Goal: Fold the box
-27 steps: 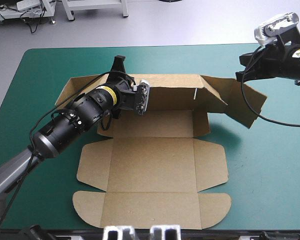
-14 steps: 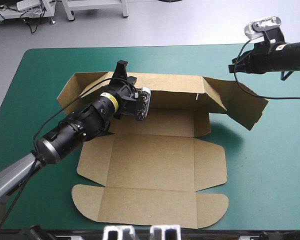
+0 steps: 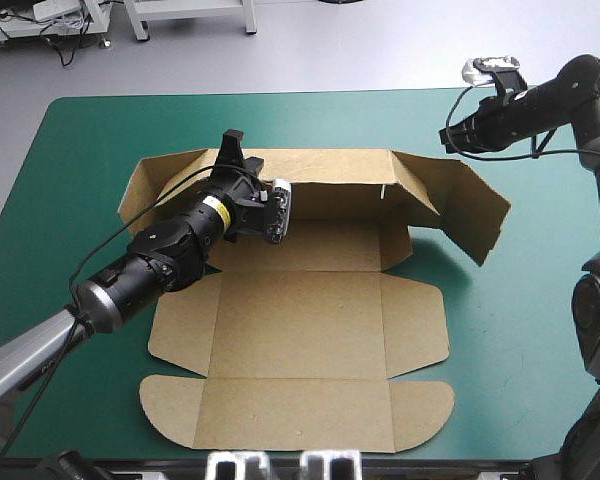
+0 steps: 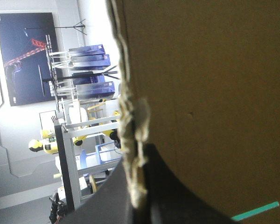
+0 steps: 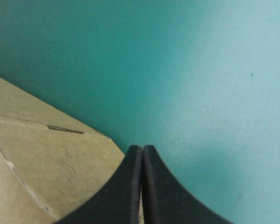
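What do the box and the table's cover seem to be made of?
The box: brown board, probably corrugated, matt; its cut edge in the left wrist view looks layered and fibrous. The cover: teal-green, smooth and matt, perhaps a rubber or plastic mat.

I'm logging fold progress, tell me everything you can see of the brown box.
The box is a cut sheet of brown board on the teal-green cover. Its near panels and rounded flaps lie flat; the far wall stands raised, its right end flap angled outward. The left hand is shut on that wall's top edge; the right hand, shut, hovers beside that flap.
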Robot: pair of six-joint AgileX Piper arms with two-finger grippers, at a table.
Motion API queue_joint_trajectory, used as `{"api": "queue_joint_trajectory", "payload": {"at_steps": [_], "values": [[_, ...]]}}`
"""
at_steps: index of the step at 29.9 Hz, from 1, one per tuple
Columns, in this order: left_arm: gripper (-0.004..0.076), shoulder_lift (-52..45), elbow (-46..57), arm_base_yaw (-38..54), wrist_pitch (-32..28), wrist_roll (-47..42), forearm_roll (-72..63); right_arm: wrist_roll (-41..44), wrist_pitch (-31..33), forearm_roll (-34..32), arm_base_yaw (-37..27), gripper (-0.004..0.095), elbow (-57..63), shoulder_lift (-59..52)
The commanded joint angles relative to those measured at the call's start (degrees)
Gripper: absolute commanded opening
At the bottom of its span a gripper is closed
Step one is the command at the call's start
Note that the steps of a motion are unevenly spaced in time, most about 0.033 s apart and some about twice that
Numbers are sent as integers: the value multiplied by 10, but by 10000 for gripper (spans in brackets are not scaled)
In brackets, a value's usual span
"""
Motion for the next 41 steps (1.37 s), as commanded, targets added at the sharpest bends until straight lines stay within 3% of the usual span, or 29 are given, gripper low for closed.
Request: {"api": "queue_joint_trajectory", "payload": {"at_steps": [1, 15, 22, 30, 41], "values": [[-11, -22, -16, 5, -8, -15, 19, -11, 10, 16, 17, -25, -9, -24], [-11, -10, -16, 5, -18, -37, 20, 3, 13, 9, 60, -25, -1, -17], [-11, -5, -16, 5, -18, -37, 20, -42, 13, 16, 60, -25, 103, -54], [-11, -5, -16, 5, -9, -39, 20, -100, 13, 91, 60, -25, 146, -100], [-11, -5, -16, 5, -11, -56, 18, -160, 11, 96, 60, -25, 217, -133]]}}
